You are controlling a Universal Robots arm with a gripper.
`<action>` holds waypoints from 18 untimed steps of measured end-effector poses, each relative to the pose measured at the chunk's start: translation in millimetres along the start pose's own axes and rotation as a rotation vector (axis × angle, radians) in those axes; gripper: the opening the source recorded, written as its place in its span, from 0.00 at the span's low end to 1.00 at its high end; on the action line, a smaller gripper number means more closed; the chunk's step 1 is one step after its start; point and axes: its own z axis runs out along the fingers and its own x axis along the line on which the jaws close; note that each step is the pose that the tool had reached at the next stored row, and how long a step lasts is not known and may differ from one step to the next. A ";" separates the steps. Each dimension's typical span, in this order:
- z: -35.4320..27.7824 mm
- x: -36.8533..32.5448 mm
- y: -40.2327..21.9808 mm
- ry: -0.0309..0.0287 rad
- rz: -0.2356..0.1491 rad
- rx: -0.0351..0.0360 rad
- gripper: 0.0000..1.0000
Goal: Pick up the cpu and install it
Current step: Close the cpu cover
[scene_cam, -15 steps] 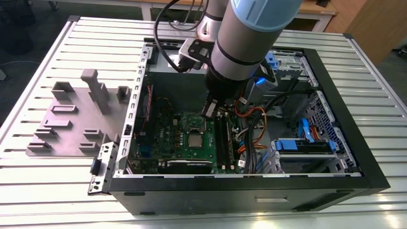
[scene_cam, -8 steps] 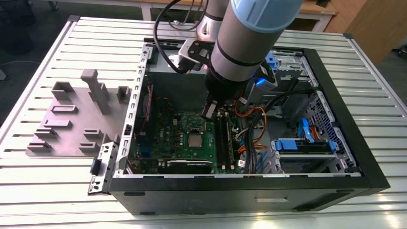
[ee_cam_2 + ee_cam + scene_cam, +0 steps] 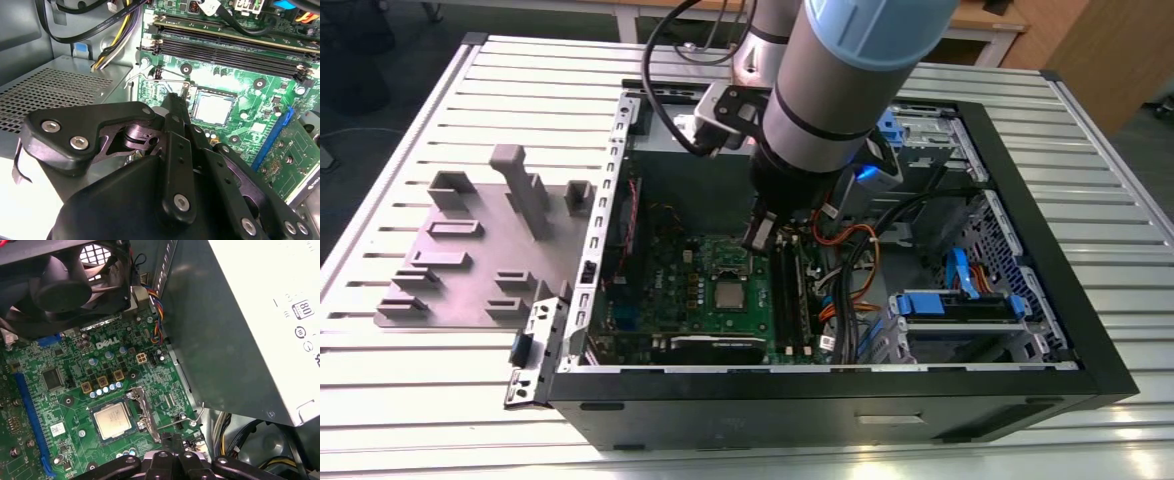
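The cpu (image 3: 730,291) (image 3: 213,107) (image 3: 112,421), a small square chip with a silvery top, lies flat in its socket on the green motherboard (image 3: 674,285) (image 3: 250,75) (image 3: 75,365). Beside it the silver socket frame (image 3: 143,407) stands hinged open, with its wire lever (image 3: 192,417) swung out. My gripper (image 3: 758,240) (image 3: 174,100) (image 3: 172,440) hangs inside the computer case, a little above the board and just off the socket's edge. Its black fingers are shut together with nothing between them, and they do not touch the cpu.
A large grey power supply box (image 3: 240,330) and a black fan (image 3: 65,285) flank the socket. Memory slots (image 3: 225,47), bundled cables (image 3: 854,290) and blue drive bays (image 3: 961,305) crowd the case. A grey fixture plate (image 3: 467,250) lies on the slatted table at the exterior view's left.
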 end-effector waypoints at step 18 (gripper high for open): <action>-0.5 2.6 -1.1 0.0000 0.000 0.0000 0.11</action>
